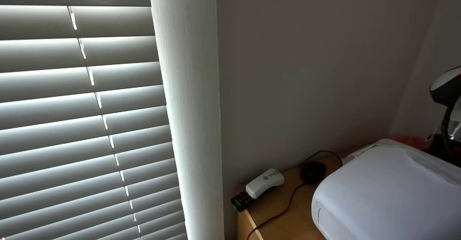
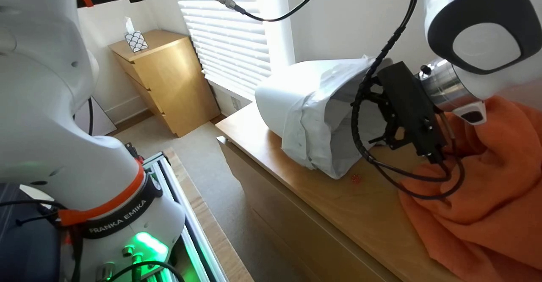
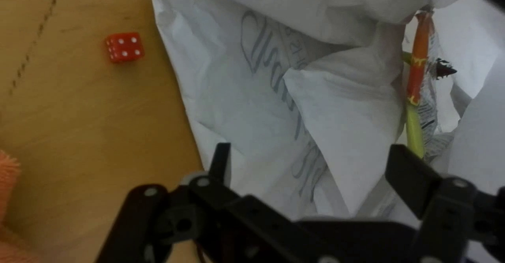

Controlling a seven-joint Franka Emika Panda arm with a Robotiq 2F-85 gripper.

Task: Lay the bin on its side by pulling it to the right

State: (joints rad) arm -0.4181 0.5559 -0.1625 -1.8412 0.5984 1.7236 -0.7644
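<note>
The white bin lies on its side on the wooden top, and its smooth body also shows in an exterior view. Its crinkled liner hangs over the rim, and the open mouth faces my gripper. In the wrist view the liner has grey printed writing, and a red and yellow-green wrapper shows inside the mouth. My gripper is open, with its fingers wide apart and the liner behind them. In an exterior view the gripper is at the bin's mouth; I cannot tell whether it touches the liner.
A red die lies on the wooden top beside the liner. An orange cloth is heaped below the arm. A white remote, a black remote and a dark round object with cable lie behind the bin.
</note>
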